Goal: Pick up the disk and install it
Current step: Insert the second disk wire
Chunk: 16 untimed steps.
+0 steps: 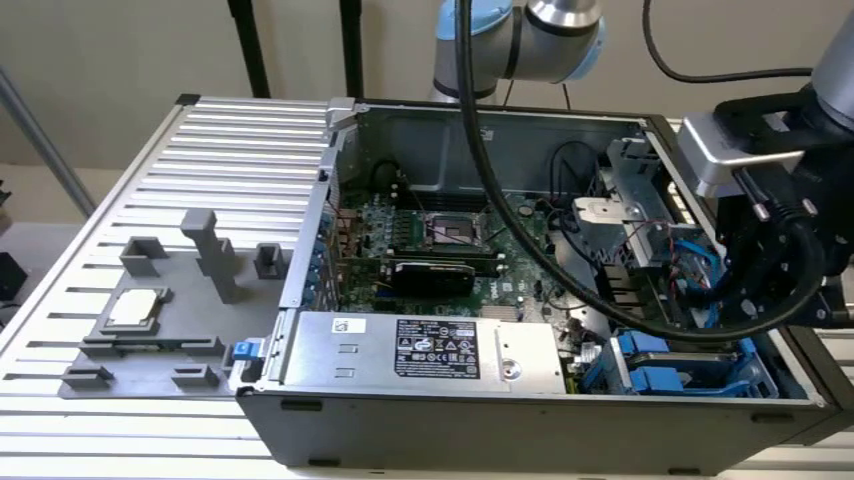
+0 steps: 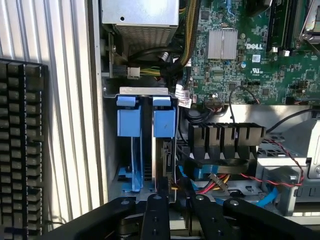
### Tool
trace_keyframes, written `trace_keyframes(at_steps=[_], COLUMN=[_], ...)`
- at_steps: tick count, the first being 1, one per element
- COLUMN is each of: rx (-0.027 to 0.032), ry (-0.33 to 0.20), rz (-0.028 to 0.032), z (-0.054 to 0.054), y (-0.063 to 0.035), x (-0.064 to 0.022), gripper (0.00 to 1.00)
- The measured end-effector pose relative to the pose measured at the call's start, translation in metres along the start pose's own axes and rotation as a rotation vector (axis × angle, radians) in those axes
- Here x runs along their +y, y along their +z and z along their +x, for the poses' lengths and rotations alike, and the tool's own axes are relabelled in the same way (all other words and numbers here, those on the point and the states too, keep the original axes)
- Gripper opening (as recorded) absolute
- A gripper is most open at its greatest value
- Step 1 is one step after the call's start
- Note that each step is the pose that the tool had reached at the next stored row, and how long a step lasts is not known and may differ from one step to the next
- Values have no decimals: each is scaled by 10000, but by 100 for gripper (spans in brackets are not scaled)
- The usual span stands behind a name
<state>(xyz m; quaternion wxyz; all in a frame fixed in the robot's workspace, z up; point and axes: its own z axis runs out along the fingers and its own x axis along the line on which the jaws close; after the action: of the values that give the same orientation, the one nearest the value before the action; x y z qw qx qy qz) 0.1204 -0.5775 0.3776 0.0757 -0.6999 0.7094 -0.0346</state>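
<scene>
the open computer case (image 1: 307, 420) lies on its side on the slatted metal table (image 1: 147, 440), with the motherboard (image 1: 441, 235) facing up and the power supply (image 1: 427, 348) along the near wall. the robot arm (image 1: 787, 240) hangs over the case corner at the exterior view's right, above the blue drive cage (image 1: 667, 365).

in the wrist view the disk (image 2: 165, 165) stands on edge in one slot of the drive cage (image 2: 130, 150), seen edge-on: its thin dark side faces the camera, and its long axis runs down into the bay, away from the blue carrier tab (image 2: 164, 117) that caps it. a second blue tab (image 2: 127, 117) sits just beside it over the neighbouring slot. the claw (image 2: 175, 205) is just over the disk's lower end, its black fingers (image 2: 155, 215) framing it with a gap between them; spread, not pinching the disk as far as can be seen.

red and blue cables (image 2: 250, 182) run beside the cage. a black keyboard (image 2: 20, 150) lies on the table outside the case. on a grey fixture plate (image 1: 160, 320) at the exterior view's left rests a small square cpu chip (image 1: 136, 308), well apart from the case's drive corner.
</scene>
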Motion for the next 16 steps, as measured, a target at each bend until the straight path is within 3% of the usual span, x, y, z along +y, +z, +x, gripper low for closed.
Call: trace_keyframes(at_steps=[2, 5, 8, 11, 16], rx=[-2, -2, 0, 3, 8], ry=[1, 1, 5, 13, 39], rz=[-6, -23, -83, -228, -533], z=[-4, -20, -61, -104, -134], y=[-57, -66, -65, -55, -25], x=[-9, -4, 10, 19, 25], gripper=[100, 100, 100, 100, 100])
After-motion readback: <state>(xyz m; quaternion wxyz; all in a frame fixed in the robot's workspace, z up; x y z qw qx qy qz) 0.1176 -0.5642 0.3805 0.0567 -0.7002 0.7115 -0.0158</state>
